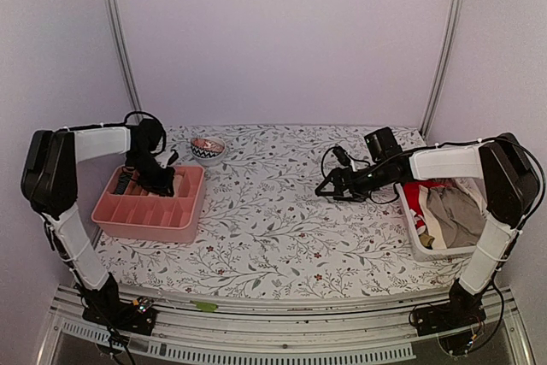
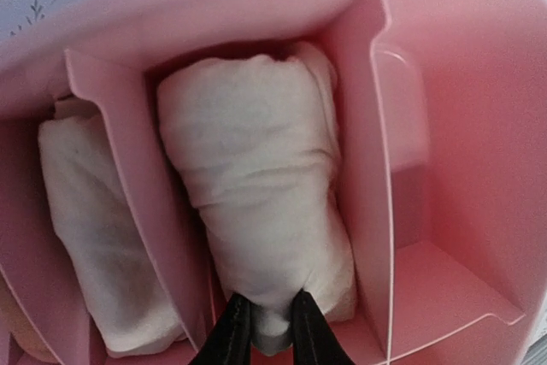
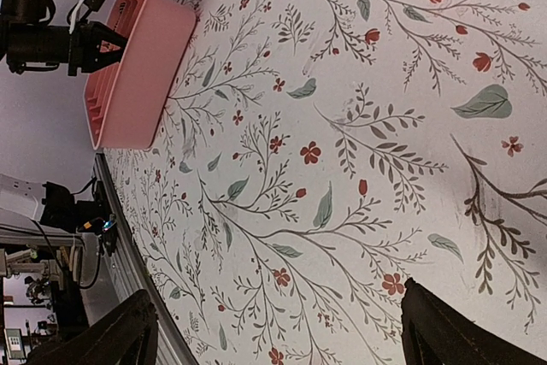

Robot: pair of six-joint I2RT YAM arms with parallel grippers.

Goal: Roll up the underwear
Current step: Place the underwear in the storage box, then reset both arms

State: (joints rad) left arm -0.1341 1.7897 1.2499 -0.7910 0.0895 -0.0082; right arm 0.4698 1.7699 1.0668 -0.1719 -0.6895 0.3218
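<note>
Cream and soft, the cream underwear roll (image 2: 256,203) lies lengthwise in one compartment of the pink divided plastic tray (image 2: 359,126), snug between two upright dividers. My left gripper (image 2: 263,338) reaches into that compartment at the roll's near end. Its two black fingertips (image 2: 231,335) stand only a sliver apart, with a fold of the cream cloth pinched between them. One compartment over, on the left in my left wrist view, a second cream roll (image 2: 94,237) lies the same way. The compartment on the other side shows its pink floor.

From above, the tray sits on the left part of the floral-printed tablecloth (image 1: 282,220), with my left arm bent over it and the gripper down inside. Just beyond the tray stands a small white bowl with a zigzag pattern (image 1: 207,150).

My right gripper (image 3: 291,335) hangs over the middle-right of the cloth, well apart from the tray. Its jaws are spread wide, with only printed leaves and red flowers between them. Beside my right arm, at the table's right edge, a white plastic bin (image 1: 440,254) holds a loose heap of garments (image 1: 449,215), beige and red among them, unrolled.
</note>
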